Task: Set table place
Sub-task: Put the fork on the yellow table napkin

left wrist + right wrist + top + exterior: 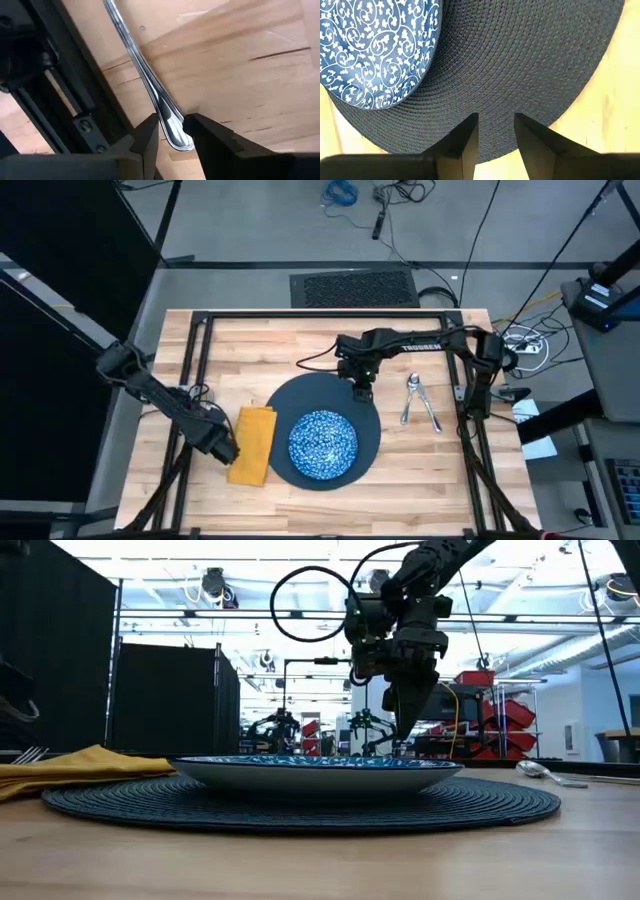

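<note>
**Even Overhead Light, Soft Shadows, Backlit Low View**

Light falls from above, and the pale wood plank tabletop [300, 340] reads bright and evenly lit in the high view, with only faint shadows under the arms. Black curtains hang at the far left. In the low view, bright ceiling strip lights [560, 640] wash out the room behind, leaving the dark woven round placemat [300, 802] near-silhouetted and the near table edge soft. The silver cutlery handle [150, 85] carries a thin glare streak.

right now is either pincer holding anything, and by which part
The left pincer grips a silver fork by its handle end. The right pincer holds nothing.
</note>
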